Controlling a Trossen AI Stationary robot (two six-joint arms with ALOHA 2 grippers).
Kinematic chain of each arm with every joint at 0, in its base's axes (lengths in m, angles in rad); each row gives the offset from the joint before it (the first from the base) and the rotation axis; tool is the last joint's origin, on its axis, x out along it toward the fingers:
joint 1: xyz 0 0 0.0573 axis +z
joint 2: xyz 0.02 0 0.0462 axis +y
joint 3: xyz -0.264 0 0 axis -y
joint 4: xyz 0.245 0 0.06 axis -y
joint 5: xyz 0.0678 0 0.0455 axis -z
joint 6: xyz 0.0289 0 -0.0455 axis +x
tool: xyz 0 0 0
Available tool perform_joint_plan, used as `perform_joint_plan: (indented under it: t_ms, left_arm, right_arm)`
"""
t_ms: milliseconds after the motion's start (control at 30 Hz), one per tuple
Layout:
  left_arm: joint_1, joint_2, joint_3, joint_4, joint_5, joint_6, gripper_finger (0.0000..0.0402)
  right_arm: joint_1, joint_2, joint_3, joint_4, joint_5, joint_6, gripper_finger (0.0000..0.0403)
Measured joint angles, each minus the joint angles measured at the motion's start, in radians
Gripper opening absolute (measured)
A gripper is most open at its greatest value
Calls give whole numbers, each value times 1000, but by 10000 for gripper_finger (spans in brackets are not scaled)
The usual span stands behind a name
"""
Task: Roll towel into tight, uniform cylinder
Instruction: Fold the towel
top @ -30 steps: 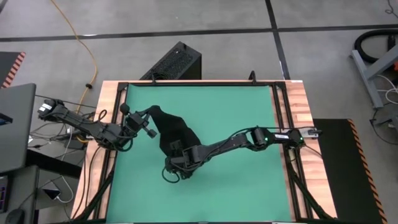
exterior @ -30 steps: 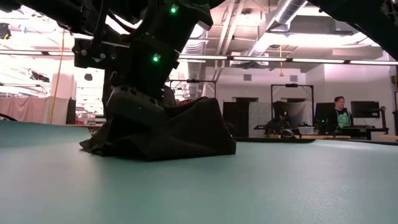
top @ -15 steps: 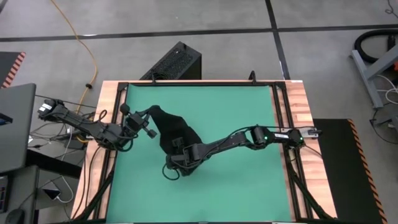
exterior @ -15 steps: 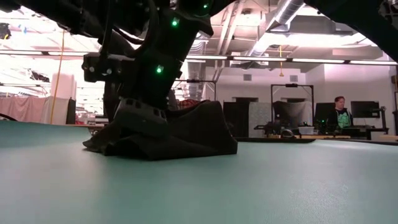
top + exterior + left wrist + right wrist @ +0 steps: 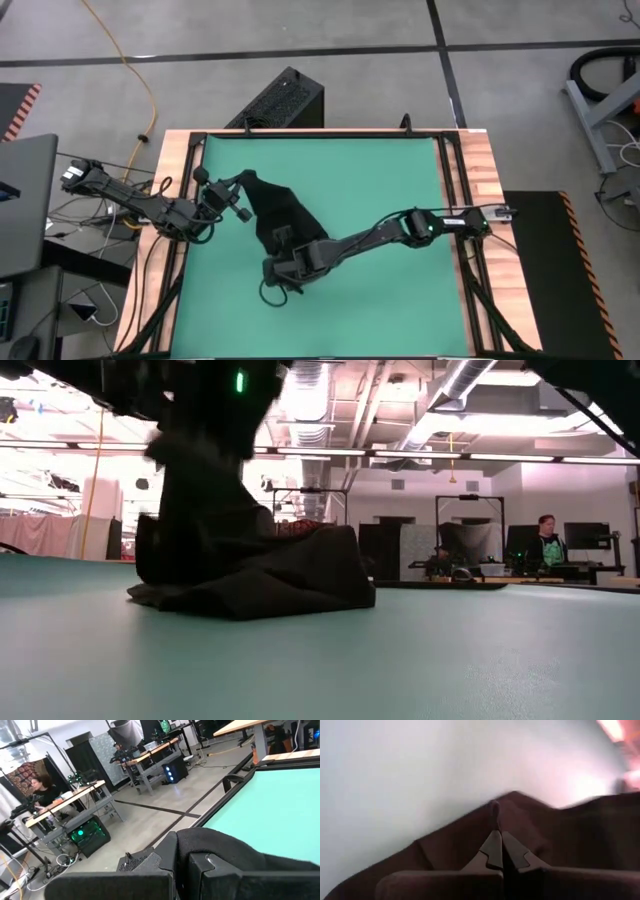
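towel (image 5: 278, 215), black, soft and limp, heaped unrolled on left-centre of green mat (image 5: 380, 180); likely light, prone to slump, best pinched at an edge. right gripper (image 5: 283, 270) clamped on its near edge, left gripper (image 5: 232, 200) clamped on its far corner. workshop with desks and seated people beyond table.

No readable txt, labels, brands or nos. anywhere in these views.

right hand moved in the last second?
Yes. The right hand, shut on the towel, has lifted slightly, with hardly any shift across the mat.
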Motion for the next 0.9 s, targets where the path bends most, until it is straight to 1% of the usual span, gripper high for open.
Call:
perform_joint_plan:
  t_ms: [33,67,133,200,333,467,533,600,700,733,833,900]
  left_arm:
    - [0,0,0,0,0,0,0]
    - [0,0,0,0,0,0,0]
    - [0,-1,0,2,1,-13,0]
    - [-3,-2,0,2,7,-39,0]
    - [-13,-2,0,2,81,-113,0]
    - [-17,-2,0,-6,199,-228,0]
    - [-17,-2,0,-5,291,-304,0]
    - [-17,-2,0,1,403,-384,0]
    - [-17,-2,0,56,533,-446,0]
    - [-17,-2,0,82,560,-449,0]
    - [-18,-2,1,153,568,-407,0]
    - [-18,-1,23,157,519,-349,0]
  right_arm:
    - [13,0,34,-39,32,6,4]
    - [26,-17,36,-52,65,14,4]
    - [52,-81,-3,-78,131,39,3]
    - [69,-138,-3,-147,181,126,3]
    - [98,-245,-2,-306,290,339,2]
    - [125,-322,-3,-464,425,518,1]
    - [133,-361,-3,-553,477,601,1]
    - [134,-393,-3,-638,506,668,1]
    - [126,-425,-3,-750,542,721,1]
    - [123,-431,-4,-761,555,736,1]
    - [106,-457,-5,-754,580,690,0]
    - [88,-471,-4,-760,620,670,0]
